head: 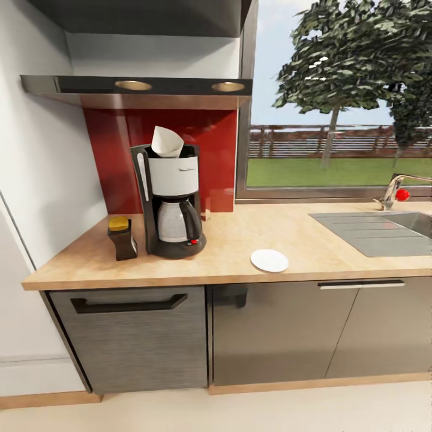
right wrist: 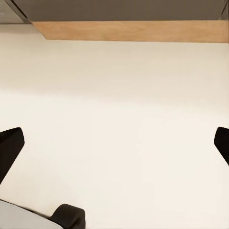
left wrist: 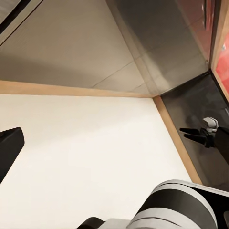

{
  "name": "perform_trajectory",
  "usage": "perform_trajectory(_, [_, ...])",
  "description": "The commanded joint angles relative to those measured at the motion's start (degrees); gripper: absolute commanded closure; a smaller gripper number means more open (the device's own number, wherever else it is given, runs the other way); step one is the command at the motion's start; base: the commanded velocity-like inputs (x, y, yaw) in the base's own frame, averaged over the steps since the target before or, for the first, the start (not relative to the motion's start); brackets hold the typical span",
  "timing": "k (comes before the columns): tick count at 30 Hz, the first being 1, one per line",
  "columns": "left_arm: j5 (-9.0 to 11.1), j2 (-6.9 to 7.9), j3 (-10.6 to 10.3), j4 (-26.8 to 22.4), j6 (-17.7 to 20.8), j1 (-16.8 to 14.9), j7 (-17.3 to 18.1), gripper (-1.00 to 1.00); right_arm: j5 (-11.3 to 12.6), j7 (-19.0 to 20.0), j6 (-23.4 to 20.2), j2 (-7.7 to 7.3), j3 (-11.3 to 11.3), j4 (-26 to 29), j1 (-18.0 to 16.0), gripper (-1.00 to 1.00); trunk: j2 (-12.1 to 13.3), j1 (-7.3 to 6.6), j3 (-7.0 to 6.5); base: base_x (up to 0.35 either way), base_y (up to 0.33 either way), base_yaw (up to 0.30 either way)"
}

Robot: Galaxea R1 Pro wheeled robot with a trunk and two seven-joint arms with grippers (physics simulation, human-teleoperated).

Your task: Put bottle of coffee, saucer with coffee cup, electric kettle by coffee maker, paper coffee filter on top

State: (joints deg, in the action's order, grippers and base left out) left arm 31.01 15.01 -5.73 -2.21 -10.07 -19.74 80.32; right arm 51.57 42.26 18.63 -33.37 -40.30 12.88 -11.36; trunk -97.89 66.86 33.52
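My right gripper (right wrist: 114, 143) hangs spread wide over bare floor (right wrist: 114, 105), fingertips at the far L and R edges of the R wrist frame, nothing between them. Left gripper (left wrist: 9, 148): I see one dark fingertip at the L edge of its frame and its partner at the R edge, so it's spread wide open; nothing visible in it. Both arms look parked low, pointing at the floor near the baseboard, prob. so they stay clear while I line up on the counter.

Head cam: the kitchen countertop (head: 312, 240) runs across mid-frame. The coffee maker (head: 171, 201) stands centre-left against the red backsplash, w/ the paper coffee filter (head: 167, 142) sitting cone-up on its top, tilted a bit. The bottle of coffee (head: 122, 237) is just beside the machine, on its left in frame, so that item seems done. The saucer (head: 269, 260) lies flat near the counter's front edge, right of centre, apart from the machine — room left for a cup, I'd guess. The kitchen shelf (head: 138, 87) spans upper left, bare underneath except its lights. Sink (head: 384, 231) at far right.
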Motion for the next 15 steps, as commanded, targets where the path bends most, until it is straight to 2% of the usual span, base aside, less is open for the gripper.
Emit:
perform_trajectory(1, [0.5, 0.02, -0.5, 0.0, -0.6, 0.0, 0.1, -1.0, 0.5, 0.1, 0.3, -0.03, -0.5, 0.0, -0.1, -1.0, 0.0, 0.0, 0.06, 0.0, -0.018, -0.085])
perform_trajectory(6, [0.5, 0.02, -0.5, 0.0, -0.6, 0.0, 0.2, -1.0, 0.5, 0.1, 0.2, -0.03, -0.5, 0.0, -0.1, -1.0, 0.0, 0.0, 0.0, 0.0, -0.018, -0.167])
perform_trajectory(12, [0.5, 0.02, -0.4, 0.0, -0.6, 0.0, 0.2, -1.0, 0.5, 0.2, 0.3, -0.03, -0.5, 0.0, -0.1, -1.0, 0.0, 0.0, -0.03, 0.0, -0.203, -0.067])
perform_trajectory(15, [0.5, 0.02, -0.4, 0.0, -0.6, 0.0, 0.2, -1.0, 0.5, 0.1, 0.3, 0.01, -0.5, 0.0, -0.1, -1.0, 0.0, 0.0, -0.03, 0.0, -0.102, -0.011])
